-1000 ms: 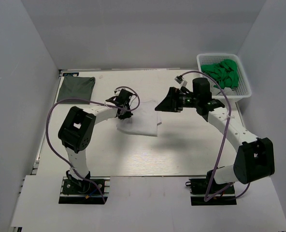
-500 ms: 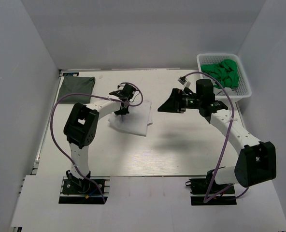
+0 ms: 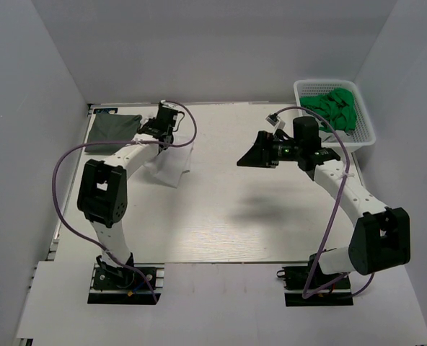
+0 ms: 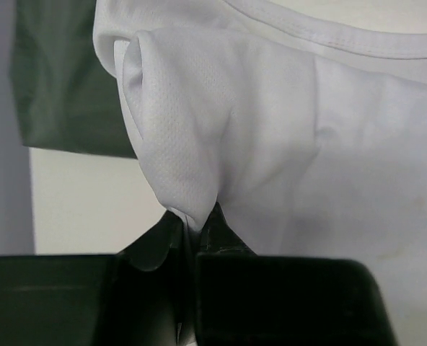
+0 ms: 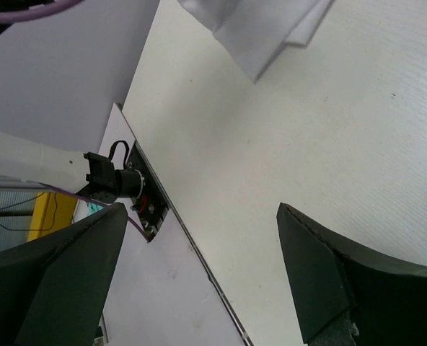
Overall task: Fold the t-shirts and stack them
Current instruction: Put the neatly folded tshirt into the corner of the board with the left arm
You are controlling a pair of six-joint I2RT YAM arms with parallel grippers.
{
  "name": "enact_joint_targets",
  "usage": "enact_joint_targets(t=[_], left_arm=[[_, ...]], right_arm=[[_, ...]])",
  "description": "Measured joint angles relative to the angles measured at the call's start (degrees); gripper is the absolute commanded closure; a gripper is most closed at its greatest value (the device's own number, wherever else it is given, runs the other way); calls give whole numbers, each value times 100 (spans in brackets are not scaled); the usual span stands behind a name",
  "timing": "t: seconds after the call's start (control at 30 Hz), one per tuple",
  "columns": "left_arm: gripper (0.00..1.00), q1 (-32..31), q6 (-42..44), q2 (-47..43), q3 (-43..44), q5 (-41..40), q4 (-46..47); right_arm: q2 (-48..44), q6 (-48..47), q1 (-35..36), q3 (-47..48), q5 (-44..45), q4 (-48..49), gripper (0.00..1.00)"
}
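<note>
White t-shirt (image 4: 271, 144) is pinched in left hand (image 4: 193, 222).

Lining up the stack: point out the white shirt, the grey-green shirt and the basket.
white shirt (image 3: 169, 169): top view, middle of the folded cloth.
grey-green shirt (image 3: 111, 133): top view, middle of the cloth.
basket (image 3: 363, 119): top view, right wall.

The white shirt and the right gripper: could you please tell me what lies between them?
Only bare table separates the white shirt and the right gripper, as the top view shows.
</note>
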Motion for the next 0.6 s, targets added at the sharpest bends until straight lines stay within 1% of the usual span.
enact_joint_targets(t=[0.2, 0.33, 0.6], left_arm=[[100, 466, 723, -101, 114, -37, 527], [100, 739, 1034, -101, 273, 11, 782], [100, 1228, 1517, -68, 944, 352, 1099]], right_arm=[[321, 39, -4, 129, -26, 4, 10], [562, 90, -4, 299, -118, 0, 10], [833, 245, -4, 658, -166, 0, 10]])
